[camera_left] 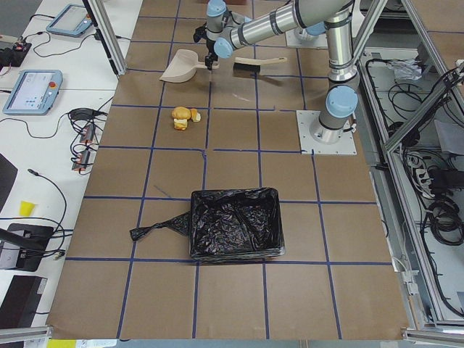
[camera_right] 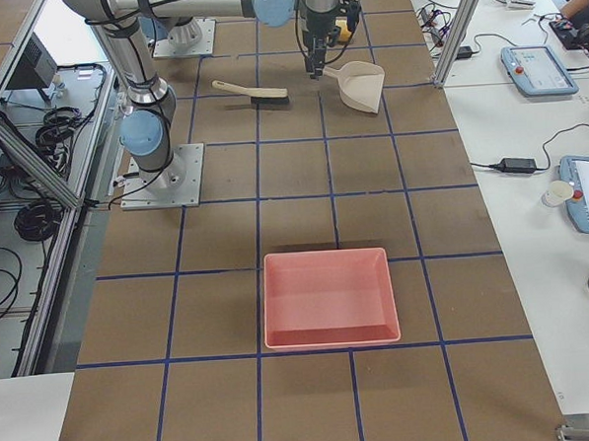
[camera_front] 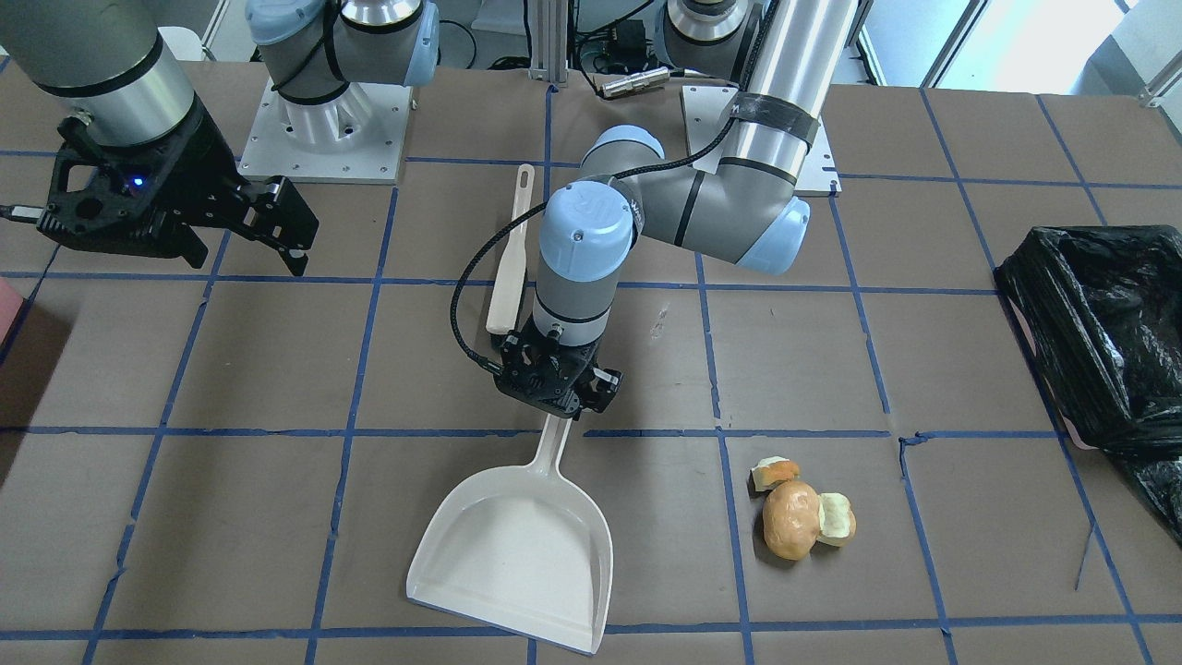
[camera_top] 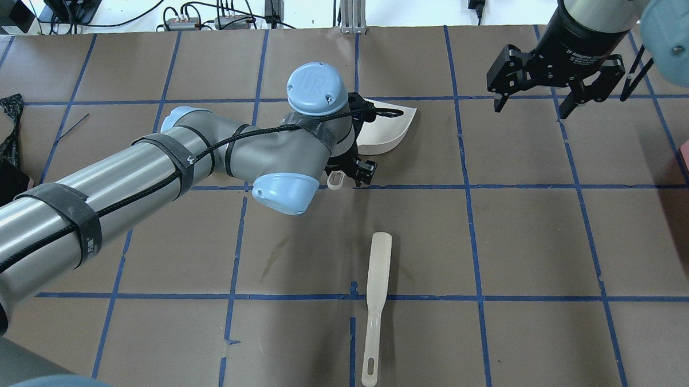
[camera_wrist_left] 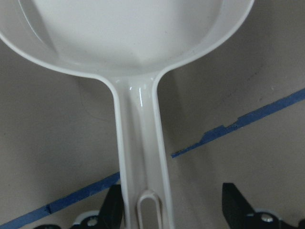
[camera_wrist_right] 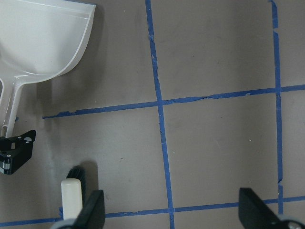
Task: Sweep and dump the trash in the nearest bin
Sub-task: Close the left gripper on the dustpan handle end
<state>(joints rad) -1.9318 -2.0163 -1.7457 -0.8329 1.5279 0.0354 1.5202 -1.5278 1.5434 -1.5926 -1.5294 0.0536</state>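
Note:
The trash [camera_front: 791, 519], a tan-orange lump with two small pale scraps touching it, lies on the table to the side of the white dustpan [camera_front: 522, 545]; the left side view also shows the trash [camera_left: 181, 116]. My left gripper [camera_front: 559, 388] hangs low over the dustpan's handle [camera_wrist_left: 143, 143]. Its fingers [camera_wrist_left: 114, 210] are open and straddle the handle, one close to it and the other well apart. Off to the side, my right gripper [camera_front: 268, 226] is raised and open, with nothing between its fingers [camera_wrist_right: 93, 210]. The bin [camera_front: 1099, 323], lined with a black bag, stands at the table's end on my left.
A cream hand brush [camera_top: 377, 298] lies flat on the table between the dustpan and the robot's base. A pinkish-red tray [camera_right: 328, 298] sits at the table's end on my right. Blue tape lines grid the brown table [camera_top: 520, 251].

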